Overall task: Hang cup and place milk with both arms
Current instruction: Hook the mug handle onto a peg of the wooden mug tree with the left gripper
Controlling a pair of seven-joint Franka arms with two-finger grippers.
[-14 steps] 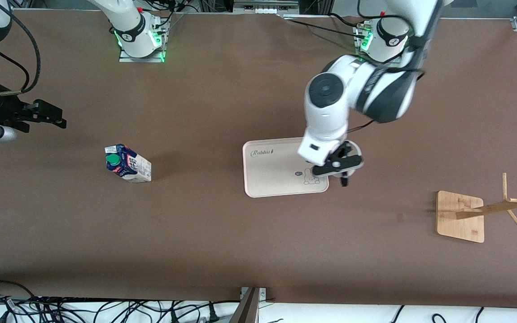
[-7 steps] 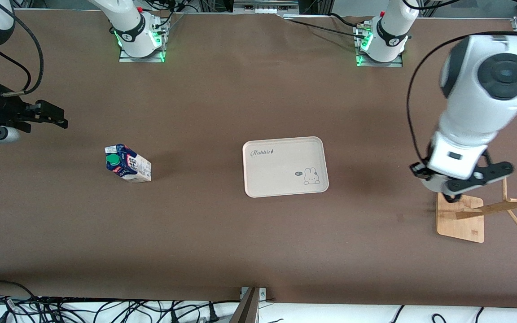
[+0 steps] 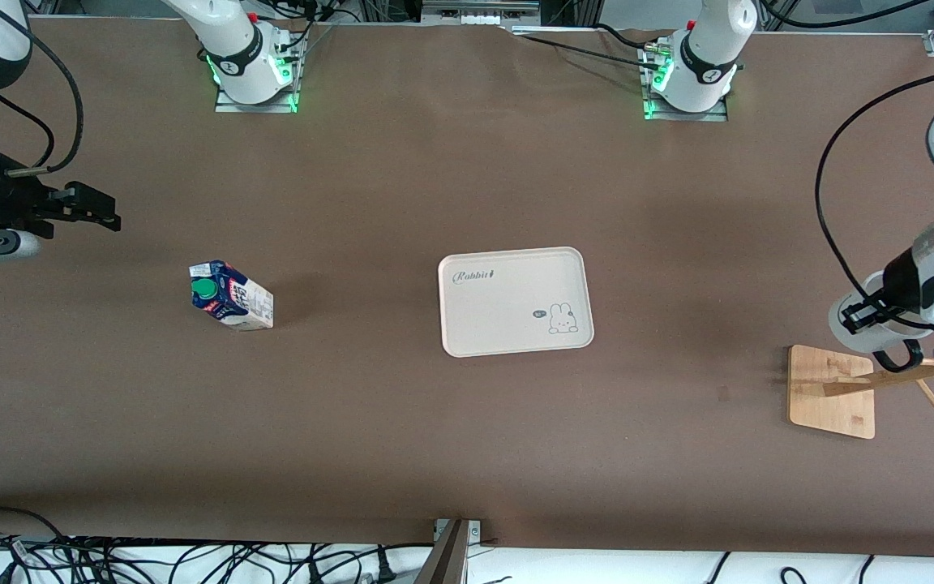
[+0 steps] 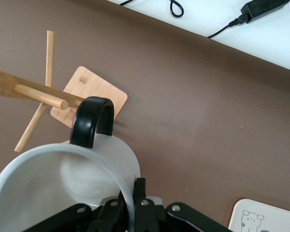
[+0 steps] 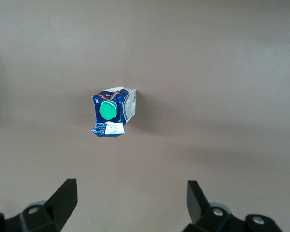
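Note:
The cup is a white mug with a black loop handle. My left gripper is shut on its rim and holds it in the air over the wooden rack, at the left arm's end of the table. In the left wrist view the gripper pinches the mug wall, and the handle sits just beside the tip of a rack peg. The milk stands on the table toward the right arm's end. My right gripper hovers open above the table near it, with the carton ahead of the gripper.
A beige rabbit tray lies at the table's middle; its corner shows in the left wrist view. The rack's square bamboo base rests near the table's edge. Cables hang along the table's edge nearest the front camera.
My left arm has swung the cup from beside the tray over to the wooden rack. The right arm has stayed in place, open.

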